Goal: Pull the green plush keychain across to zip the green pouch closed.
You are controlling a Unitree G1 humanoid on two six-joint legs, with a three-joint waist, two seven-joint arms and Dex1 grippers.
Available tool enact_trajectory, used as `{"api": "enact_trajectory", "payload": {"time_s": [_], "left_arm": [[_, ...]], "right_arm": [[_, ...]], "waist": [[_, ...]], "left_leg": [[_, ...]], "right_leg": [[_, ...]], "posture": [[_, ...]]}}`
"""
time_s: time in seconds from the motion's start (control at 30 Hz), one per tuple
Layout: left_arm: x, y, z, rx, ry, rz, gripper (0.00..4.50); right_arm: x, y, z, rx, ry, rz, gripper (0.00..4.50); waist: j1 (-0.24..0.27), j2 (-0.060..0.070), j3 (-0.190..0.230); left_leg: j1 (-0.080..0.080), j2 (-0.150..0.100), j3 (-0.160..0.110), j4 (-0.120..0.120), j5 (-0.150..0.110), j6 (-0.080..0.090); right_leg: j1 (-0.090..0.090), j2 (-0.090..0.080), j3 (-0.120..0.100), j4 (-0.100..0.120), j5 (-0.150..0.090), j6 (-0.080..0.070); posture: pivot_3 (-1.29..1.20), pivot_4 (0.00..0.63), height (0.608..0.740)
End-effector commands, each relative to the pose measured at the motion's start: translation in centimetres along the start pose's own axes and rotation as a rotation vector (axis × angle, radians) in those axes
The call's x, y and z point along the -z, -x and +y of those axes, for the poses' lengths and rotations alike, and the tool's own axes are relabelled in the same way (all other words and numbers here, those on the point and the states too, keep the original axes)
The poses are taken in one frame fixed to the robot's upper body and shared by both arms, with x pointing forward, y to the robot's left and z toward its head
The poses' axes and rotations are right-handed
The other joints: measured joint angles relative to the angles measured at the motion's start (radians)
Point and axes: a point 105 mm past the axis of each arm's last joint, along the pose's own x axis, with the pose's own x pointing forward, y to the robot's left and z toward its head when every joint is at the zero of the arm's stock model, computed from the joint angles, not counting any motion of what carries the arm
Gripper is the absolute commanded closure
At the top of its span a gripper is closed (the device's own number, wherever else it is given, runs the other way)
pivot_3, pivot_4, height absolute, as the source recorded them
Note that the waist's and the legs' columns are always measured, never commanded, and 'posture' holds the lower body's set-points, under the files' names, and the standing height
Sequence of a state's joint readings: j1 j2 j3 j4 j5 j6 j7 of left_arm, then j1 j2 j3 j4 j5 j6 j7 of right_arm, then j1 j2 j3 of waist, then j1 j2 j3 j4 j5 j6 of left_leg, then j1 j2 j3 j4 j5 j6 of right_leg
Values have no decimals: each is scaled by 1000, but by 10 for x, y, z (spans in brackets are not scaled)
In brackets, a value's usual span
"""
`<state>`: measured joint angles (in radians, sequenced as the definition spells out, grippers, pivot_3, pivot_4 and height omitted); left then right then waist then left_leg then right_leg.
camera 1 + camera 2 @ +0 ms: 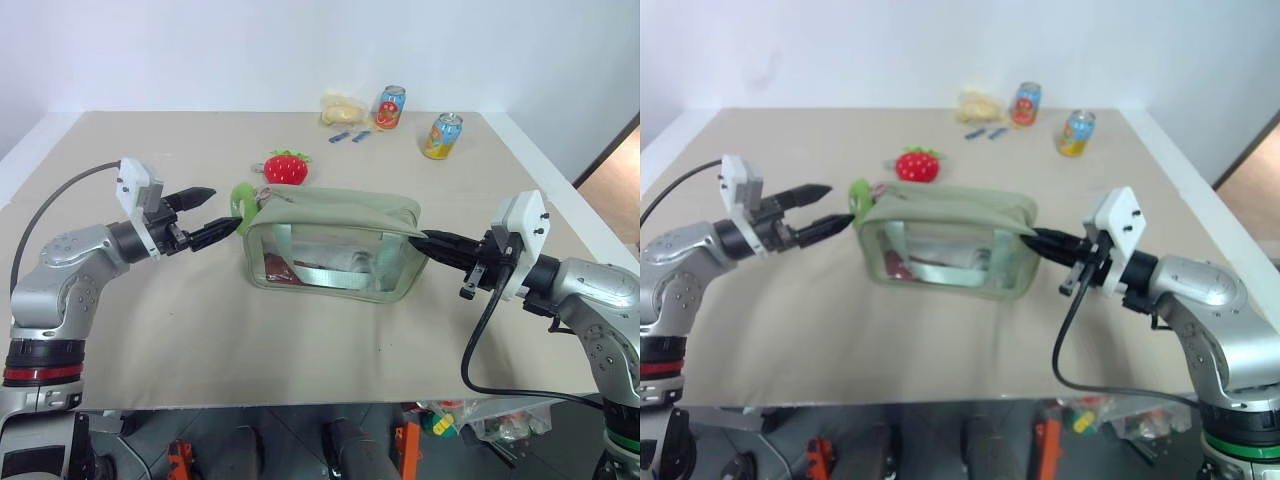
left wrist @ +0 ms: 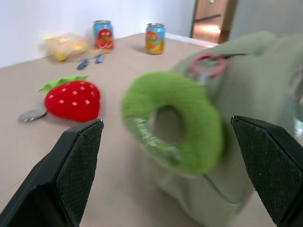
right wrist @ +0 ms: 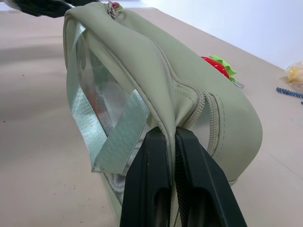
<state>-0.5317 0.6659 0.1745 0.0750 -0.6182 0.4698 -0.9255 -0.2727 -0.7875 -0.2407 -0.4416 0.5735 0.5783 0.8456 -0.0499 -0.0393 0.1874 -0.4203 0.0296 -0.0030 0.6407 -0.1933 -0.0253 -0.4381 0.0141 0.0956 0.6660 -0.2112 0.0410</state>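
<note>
The green pouch (image 1: pixel 330 245) sits near the middle of the beige bench (image 1: pixel 150 330), its clear side panel facing the robot with a grey-green strap and something red inside. The green plush keychain (image 1: pixel 243 205) hangs at the pouch's left end, joined to it by a small pinkish loop (image 2: pixel 208 65). In the right wrist view the zip looks drawn along the top, with its teeth parted only at the near end by the right pincer.

The left pincer (image 1: pixel 212 210) has its two black fingers spread wide, level and pointing at the keychain; the ring lies between the open fingertips without being gripped. The right pincer (image 1: pixel 428 243) is pressed together, pinching the fabric at the pouch's right end beside the zip.

Behind the pouch a red strawberry plush (image 1: pixel 287 167) with green leaves rests on the bench. Farther back stand two drink cans (image 1: pixel 442 136), well apart from the pouch, with a yellowish packet (image 1: pixel 343 108) and small blue bits near them
</note>
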Motion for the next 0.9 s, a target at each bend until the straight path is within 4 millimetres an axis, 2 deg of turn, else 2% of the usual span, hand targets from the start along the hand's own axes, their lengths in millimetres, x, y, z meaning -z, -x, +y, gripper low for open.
{"api": "enact_trajectory", "payload": {"time_s": [0.03,0.33,0.4,0.57,0.73,0.87,0.9], "left_arm": [[-9,-3,4,13,83,-68,0],[-1,-15,0,119,314,-74,0],[6,-15,2,123,316,-53,0],[4,-18,6,125,367,-90,0],[11,-20,7,118,398,-76,0],[6,-25,5,136,376,-109,0],[6,-25,4,144,377,-111,257]], "right_arm": [[-7,1,0,1,43,-19,4463],[-7,0,0,4,50,-11,4463],[-7,0,1,3,52,-10,4463],[-7,1,0,8,57,0,4463],[-7,2,0,12,57,5,4463],[-6,3,-1,12,57,13,4463],[-6,3,-1,11,57,13,4495]], "waist": [[1,0,0],[0,0,0],[0,0,0],[1,0,0],[0,0,0],[1,0,0],[1,0,0]], "left_leg": [[0,0,0,0,0,0],[0,0,0,0,0,0],[0,0,0,0,0,0],[0,0,-1,0,0,0],[0,0,-1,0,0,0],[0,0,-1,0,0,0],[0,0,-1,0,0,0]], "right_leg": [[0,0,0,0,0,0],[0,0,0,0,0,0],[0,0,0,0,0,0],[0,0,0,0,0,0],[0,0,0,0,1,0],[0,0,0,0,1,0],[0,0,0,0,1,0]], "posture": [[0,150,740],[0,150,740],[0,150,740],[0,150,740],[0,150,740],[0,150,740],[0,150,740]]}}
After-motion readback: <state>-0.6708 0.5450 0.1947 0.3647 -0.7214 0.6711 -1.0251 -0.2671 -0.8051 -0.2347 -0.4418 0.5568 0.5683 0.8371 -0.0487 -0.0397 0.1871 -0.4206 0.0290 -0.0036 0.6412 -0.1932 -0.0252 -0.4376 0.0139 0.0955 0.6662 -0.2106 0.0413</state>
